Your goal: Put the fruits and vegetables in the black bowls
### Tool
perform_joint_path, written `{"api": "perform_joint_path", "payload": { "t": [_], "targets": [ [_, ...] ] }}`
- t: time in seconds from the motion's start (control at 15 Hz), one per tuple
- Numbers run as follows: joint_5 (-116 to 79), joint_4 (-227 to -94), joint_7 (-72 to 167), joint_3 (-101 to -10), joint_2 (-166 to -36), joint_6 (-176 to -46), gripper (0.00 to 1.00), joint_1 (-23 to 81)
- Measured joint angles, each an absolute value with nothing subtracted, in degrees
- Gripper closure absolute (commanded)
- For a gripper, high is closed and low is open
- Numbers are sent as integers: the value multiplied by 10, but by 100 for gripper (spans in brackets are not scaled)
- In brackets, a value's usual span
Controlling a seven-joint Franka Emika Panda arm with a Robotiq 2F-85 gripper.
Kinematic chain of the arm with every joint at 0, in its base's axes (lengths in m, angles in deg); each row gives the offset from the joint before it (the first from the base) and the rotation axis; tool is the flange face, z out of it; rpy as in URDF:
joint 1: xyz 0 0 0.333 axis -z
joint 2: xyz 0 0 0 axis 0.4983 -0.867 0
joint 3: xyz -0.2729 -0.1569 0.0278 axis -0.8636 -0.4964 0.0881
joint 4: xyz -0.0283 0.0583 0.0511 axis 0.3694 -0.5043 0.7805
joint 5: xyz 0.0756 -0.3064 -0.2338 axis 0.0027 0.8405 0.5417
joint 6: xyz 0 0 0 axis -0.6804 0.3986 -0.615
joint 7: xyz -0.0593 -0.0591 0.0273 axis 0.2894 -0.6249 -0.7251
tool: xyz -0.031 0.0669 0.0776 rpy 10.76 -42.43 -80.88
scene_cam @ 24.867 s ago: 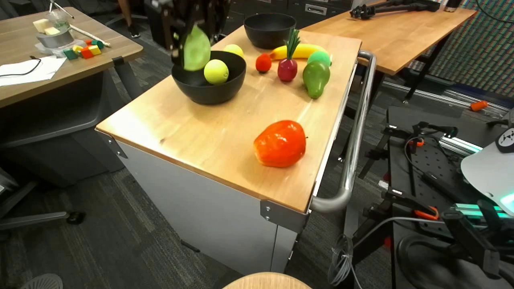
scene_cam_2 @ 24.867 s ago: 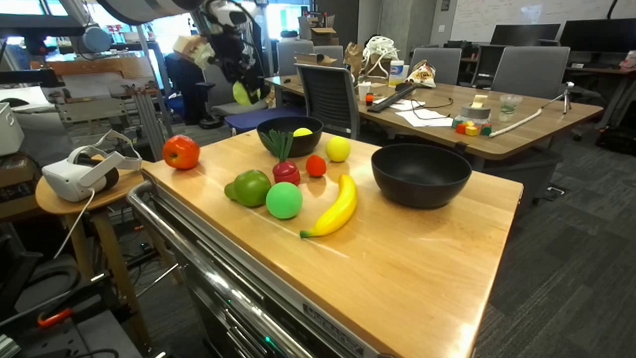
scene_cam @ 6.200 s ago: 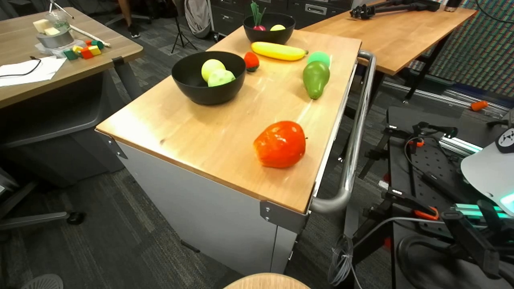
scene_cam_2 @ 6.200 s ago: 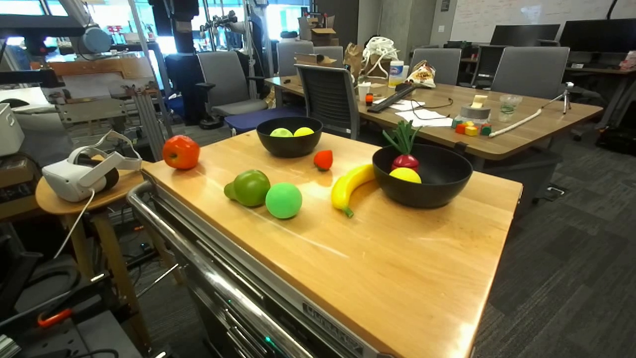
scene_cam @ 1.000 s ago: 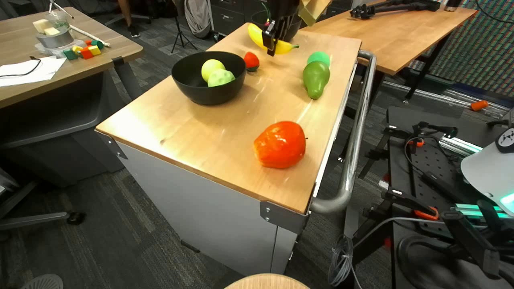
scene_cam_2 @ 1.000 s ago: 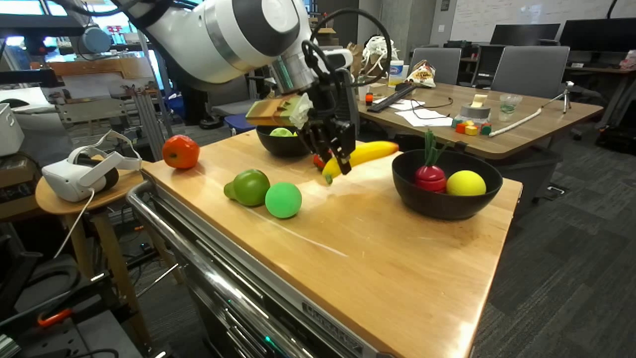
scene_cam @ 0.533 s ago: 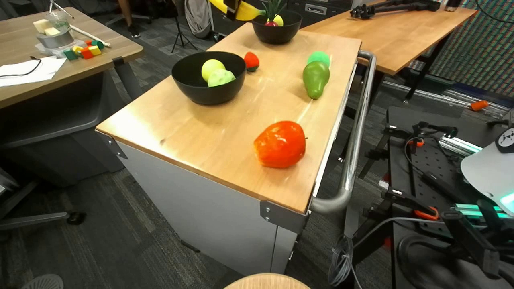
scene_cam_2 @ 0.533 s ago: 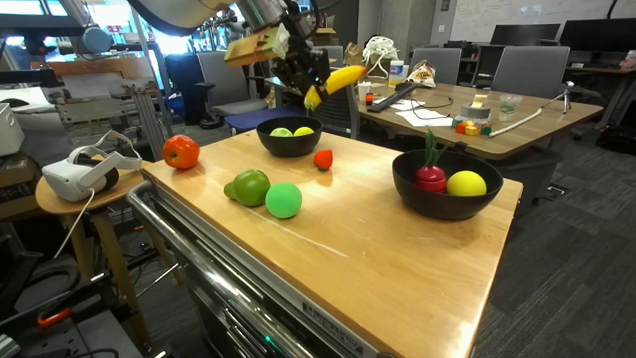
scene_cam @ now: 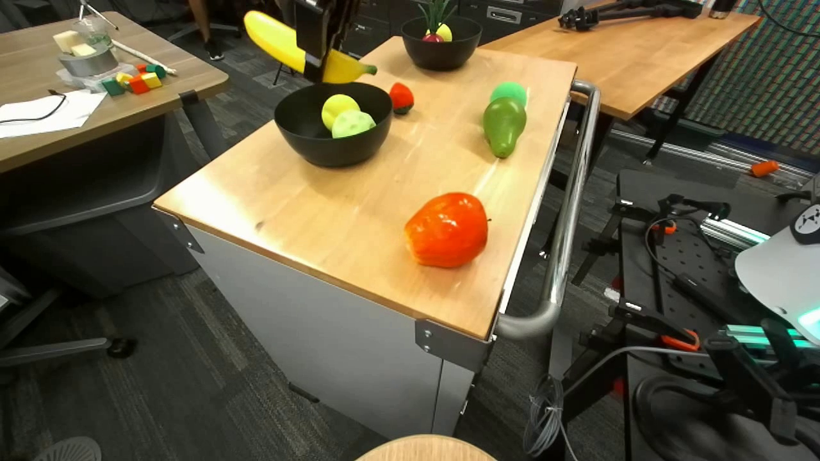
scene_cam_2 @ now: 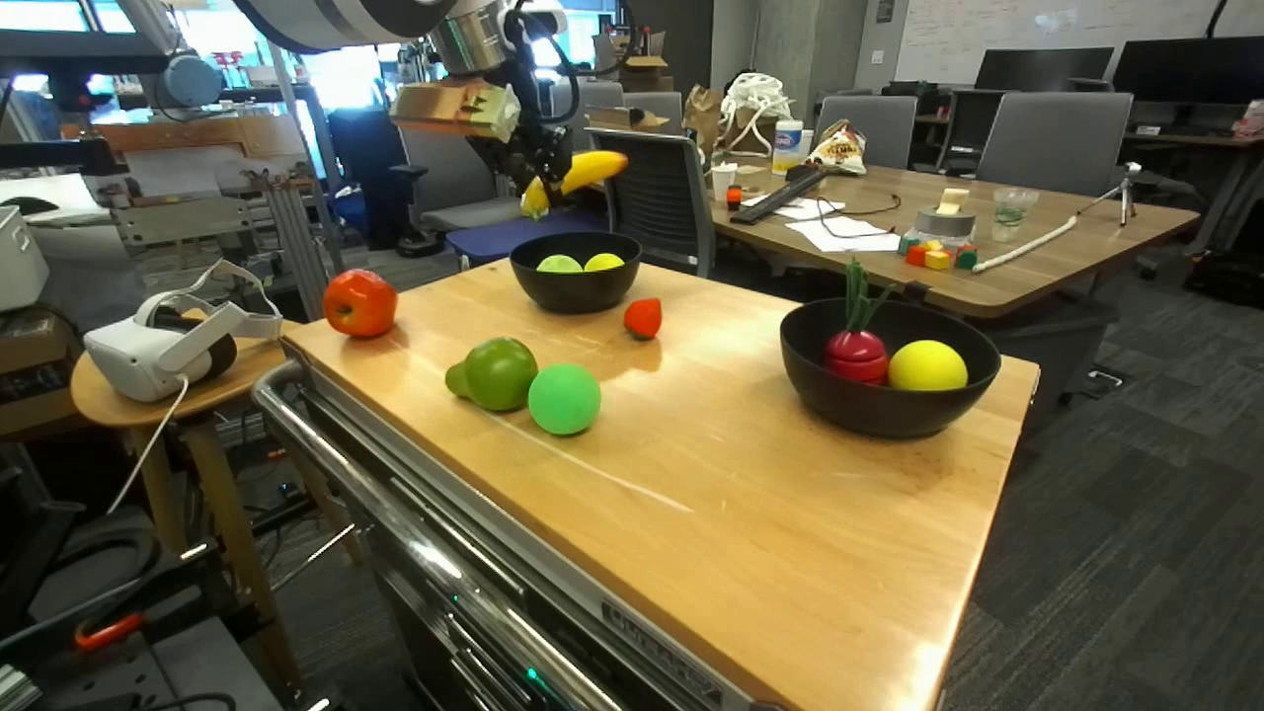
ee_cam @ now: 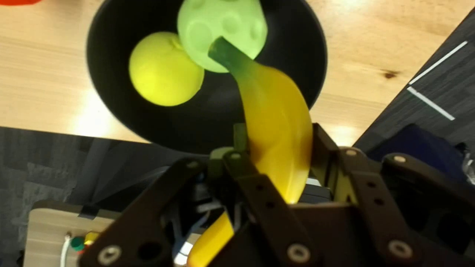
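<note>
Banana (ee_cam: 276, 107) has neared a bowl (scene_cam: 320, 144), clamped in gripper (ee_cam: 281, 142).

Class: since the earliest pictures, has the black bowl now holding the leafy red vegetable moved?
Yes: in an exterior view, that black bowl has shifted toward the right-hand tabletop corner.

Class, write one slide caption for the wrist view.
The gripper holds a yellow banana, stem toward a black bowl with a yellow fruit and a dimpled pale green fruit inside.

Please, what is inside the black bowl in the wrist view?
The black bowl holds a yellow piece and a pale green piece. The banana hides part of the pale green piece and the bowl; what lies beneath both pieces cannot be seen.
</note>
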State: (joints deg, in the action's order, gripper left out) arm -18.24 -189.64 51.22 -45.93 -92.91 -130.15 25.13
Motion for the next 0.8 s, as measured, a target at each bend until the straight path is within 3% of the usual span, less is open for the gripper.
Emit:
{"api": "perform_joint_path", "payload": {
  "t": [0.2, 0.33, 0.47, 0.73, 0.8],
  "targets": [
    [-219, -1866, 541, -452, -973, -1277, 84, 252],
    [-223, -1847, 544, -453, -998, -1262, 33, 255],
    [-226, -1831, 544, -453, -1016, -1250, 30, 261],
    [-233, -1805, 544, -456, -1028, -1235, 1, 276],
    [-237, -1798, 544, -457, -1027, -1231, 0, 281]
  ]
}}
